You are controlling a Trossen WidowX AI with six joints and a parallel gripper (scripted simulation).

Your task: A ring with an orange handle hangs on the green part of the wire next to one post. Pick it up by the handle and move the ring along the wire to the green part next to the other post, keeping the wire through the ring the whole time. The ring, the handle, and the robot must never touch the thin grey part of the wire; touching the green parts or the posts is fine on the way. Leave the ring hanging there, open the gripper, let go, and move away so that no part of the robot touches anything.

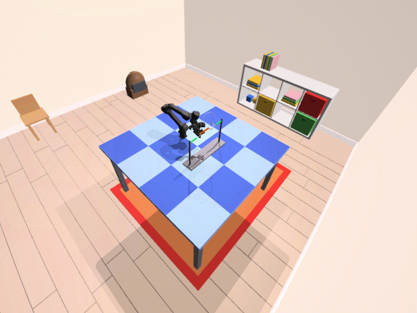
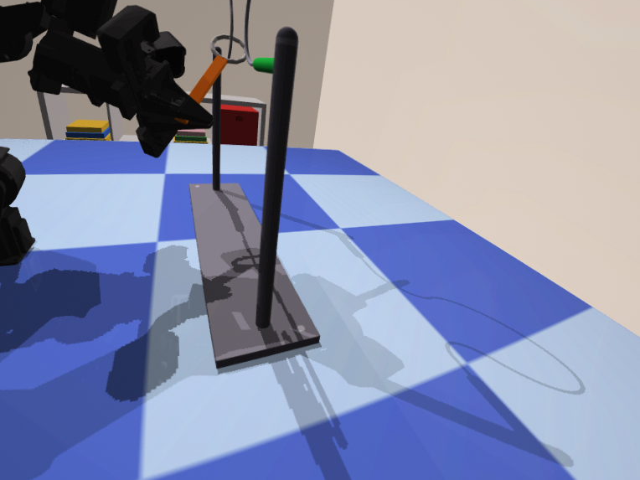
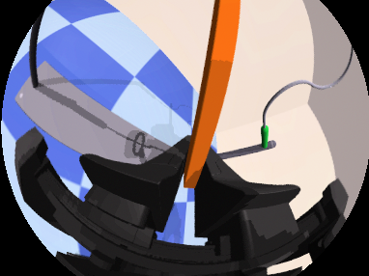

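Note:
My gripper [image 1: 199, 131] [image 2: 187, 114] [image 3: 193, 140] is shut on the lower end of the orange handle [image 1: 204, 129] [image 2: 207, 80] [image 3: 214, 76]. The handle slants up to the small grey ring [image 1: 207, 128] [image 2: 229, 49], which hangs on the wire close to the far post [image 1: 221, 130] [image 2: 216, 127]. I cannot tell whether the ring is around the green or the grey part there. The thin grey wire [image 2: 231, 4] [image 3: 296, 83] loops high above the posts. The near post [image 1: 189, 151] [image 2: 272, 181] carries a green part [image 1: 194, 140] [image 2: 263, 64] [image 3: 265, 137]. The far green part [image 1: 218, 122] shows only in the top view.
Both posts stand on a grey base plate [image 1: 208, 149] [image 2: 224, 266] [image 3: 67, 119] in the middle of the blue checkered table [image 1: 156, 173]. The arm's base is left of the plate. A shelf [image 1: 289, 96], a chair [image 1: 29, 112] and a backpack [image 1: 136, 84] stand far off.

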